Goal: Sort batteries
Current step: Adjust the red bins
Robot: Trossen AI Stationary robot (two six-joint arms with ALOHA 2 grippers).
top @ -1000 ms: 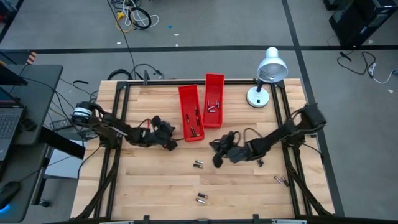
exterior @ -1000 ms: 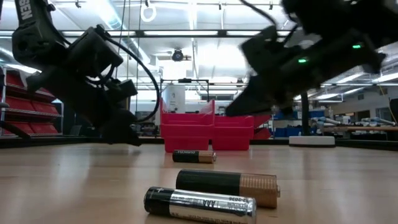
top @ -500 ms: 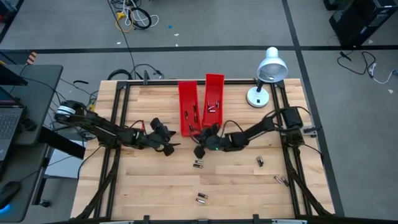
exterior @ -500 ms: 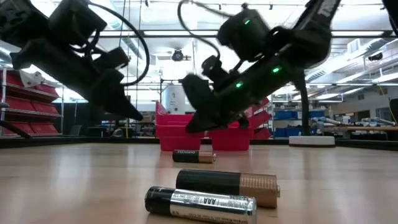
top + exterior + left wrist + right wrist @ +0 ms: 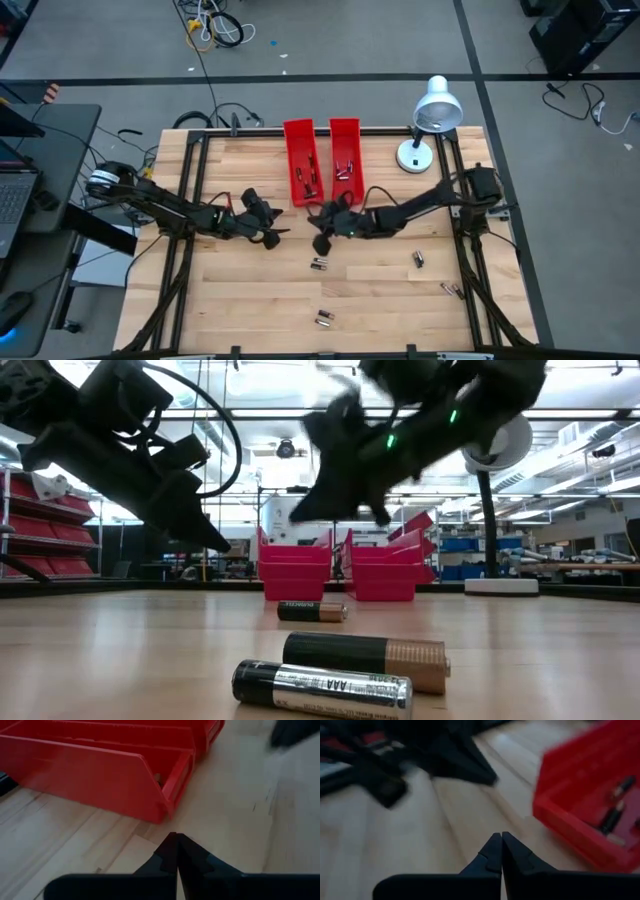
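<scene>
Two red bins stand side by side at the table's far middle, the left bin (image 5: 301,160) and the right bin (image 5: 345,158), each with a few batteries (image 5: 343,170) inside. Loose batteries lie on the wood: a pair (image 5: 319,264), another pair (image 5: 324,320) seen close in the low view (image 5: 322,688), and more at the right (image 5: 418,259), (image 5: 450,290). My left gripper (image 5: 280,235) (image 5: 176,840) is shut, hovering left of the bins' near ends. My right gripper (image 5: 320,245) (image 5: 499,837) is shut, raised just near the bins' near ends.
A white desk lamp (image 5: 430,120) stands at the far right corner. Black frame rails (image 5: 190,200) run along the table's left and right sides. Open wood lies across the near half, between the scattered batteries.
My right gripper swept from the table's right toward the left, reaching the near ends of the bins, and then rose. The left red bin slid toward the far edge but kept its slight slant, still not parallel with the right bin.
</scene>
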